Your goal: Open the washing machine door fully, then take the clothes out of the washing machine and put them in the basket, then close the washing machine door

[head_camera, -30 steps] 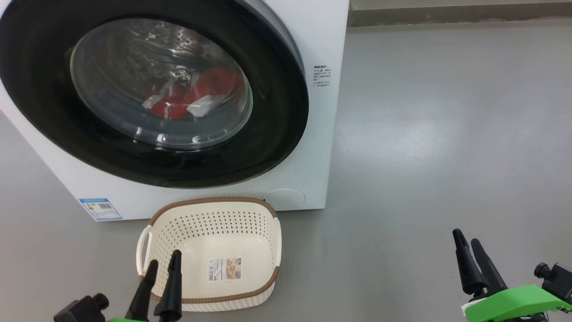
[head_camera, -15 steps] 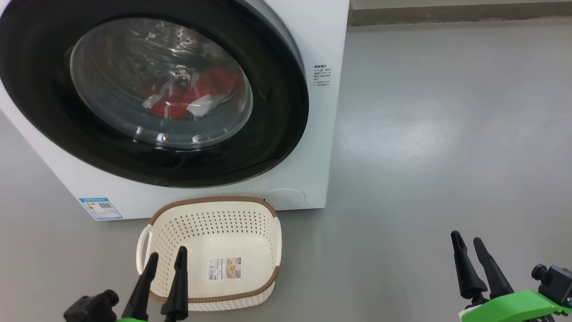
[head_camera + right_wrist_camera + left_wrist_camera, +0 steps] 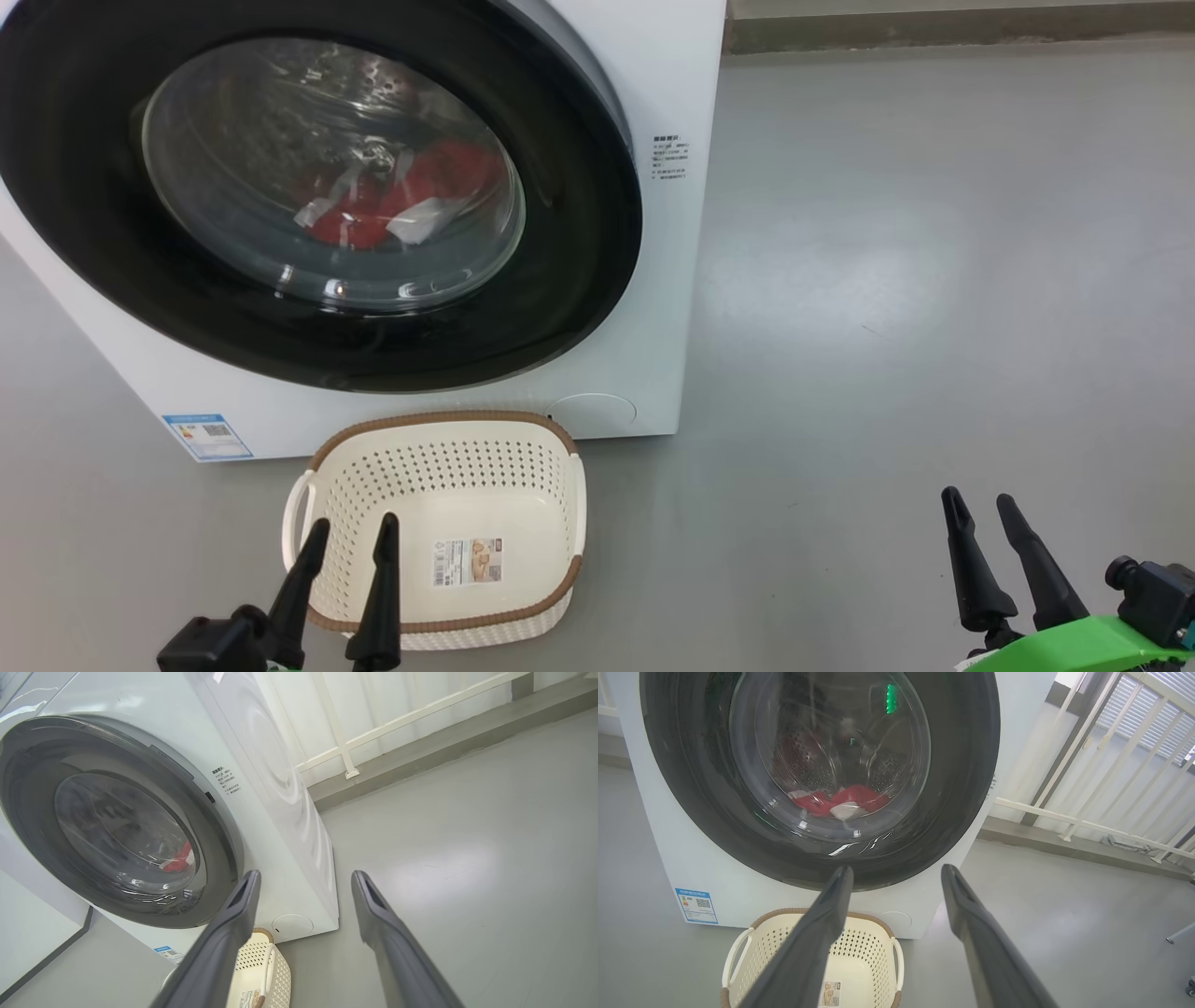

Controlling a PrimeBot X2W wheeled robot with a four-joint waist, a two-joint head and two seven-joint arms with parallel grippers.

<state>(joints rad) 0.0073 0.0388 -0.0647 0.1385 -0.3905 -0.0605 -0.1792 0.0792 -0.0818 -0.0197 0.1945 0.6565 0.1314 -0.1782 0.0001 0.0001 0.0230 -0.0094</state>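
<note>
The washing machine, a white box, fills the head view from 9 to 12 o'clock and stands on a grey floor. Its round door sits closed, flush against the front, with a broad glossy black rim around a bulging glass window. Behind that glass the clothes, red with white bands, lie in a small heap in the drum, toward 5 o'clock of the window. A small blue label sticks to the machine's front at its 7 o'clock corner. The basket, cream with a brown rim, rests on the floor at 6 o'clock from the door, its far edge just beside the machine's base, and a paper label shows on its bottom. The left gripper shows at 7 o'clock of the head view, its dark fingers pointing toward 12 and overlapping the basket's near left corner in that view; the fingers stand wide apart and grip nothing. The right gripper shows at 4 o'clock, well apart from the basket and machine, over bare floor, its fingers likewise spread wide with nothing between them. In the left wrist view a white railing runs at 2 o'clock, beyond the machine.
</note>
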